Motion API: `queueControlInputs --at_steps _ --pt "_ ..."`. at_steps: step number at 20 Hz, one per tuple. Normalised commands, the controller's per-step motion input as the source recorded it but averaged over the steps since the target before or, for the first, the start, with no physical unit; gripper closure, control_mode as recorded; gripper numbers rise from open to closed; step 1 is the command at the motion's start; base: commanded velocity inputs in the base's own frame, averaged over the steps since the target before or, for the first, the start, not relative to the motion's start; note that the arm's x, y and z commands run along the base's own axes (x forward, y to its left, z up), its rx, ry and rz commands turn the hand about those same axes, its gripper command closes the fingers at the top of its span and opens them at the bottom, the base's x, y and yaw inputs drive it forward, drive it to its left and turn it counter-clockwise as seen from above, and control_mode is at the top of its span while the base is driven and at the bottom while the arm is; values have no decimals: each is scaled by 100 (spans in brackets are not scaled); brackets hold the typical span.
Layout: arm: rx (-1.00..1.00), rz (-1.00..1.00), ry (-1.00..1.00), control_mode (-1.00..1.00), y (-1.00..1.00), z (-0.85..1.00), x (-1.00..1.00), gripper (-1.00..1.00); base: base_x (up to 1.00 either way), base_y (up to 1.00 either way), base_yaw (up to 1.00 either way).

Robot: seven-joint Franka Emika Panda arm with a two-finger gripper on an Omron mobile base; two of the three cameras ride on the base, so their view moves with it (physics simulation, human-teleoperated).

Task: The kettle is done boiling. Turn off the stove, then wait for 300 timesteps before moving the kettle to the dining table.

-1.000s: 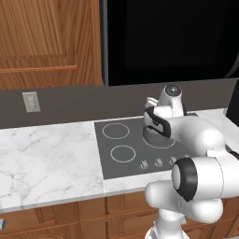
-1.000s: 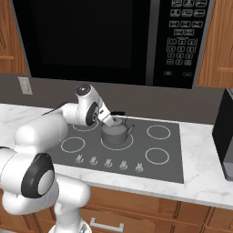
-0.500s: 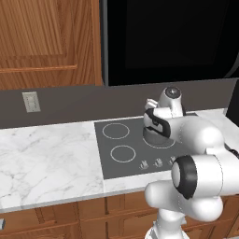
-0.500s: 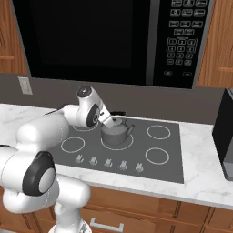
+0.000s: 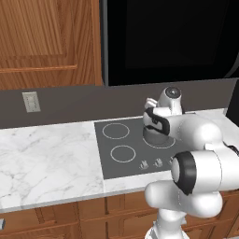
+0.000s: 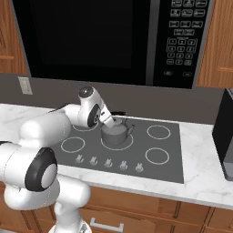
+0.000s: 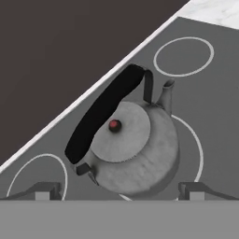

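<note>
Left base view: my gripper (image 5: 150, 122) hangs over the stove (image 5: 119, 151), my own white arm hiding most of the kettle (image 5: 152, 137) below my fingers; bare marble counter (image 5: 46, 161) stretches away on the side of the two free burner rings.

Right base view: kettle (image 6: 116, 132) sits on a middle burner ring just under my fingers, spout toward the far rings; silver knobs (image 6: 108, 162) line the stove's (image 6: 168, 154) near edge, a microwave (image 6: 113, 41) looms above, a dark appliance (image 6: 226, 136) stands well apart.

Hand view: my fingertips (image 7: 46, 190) stand wide, released, either side of the kettle (image 7: 135, 154), touching nothing; its black handle (image 7: 105, 112) arches beyond the lid knob, the dark backsplash (image 7: 60, 51) close behind.
</note>
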Motion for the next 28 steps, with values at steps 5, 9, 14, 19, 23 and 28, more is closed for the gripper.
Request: queueControlInputs --at_steps 5,9,14,19,23,28 --pt "3 0 -3 -100 0 0 8 -100 0 0 0" --pt "3 0 -2 -100 0 -2 8 -100 0 0 0" --pt "2 0 -1 -100 0 -2 11 -100 0 0 0" --pt "1 0 0 -100 0 0 11 -100 0 0 0" --pt "0 0 0 -100 0 -5 11 -100 0 0 0" --pt "0 0 0 -100 0 -12 11 -100 0 0 0"
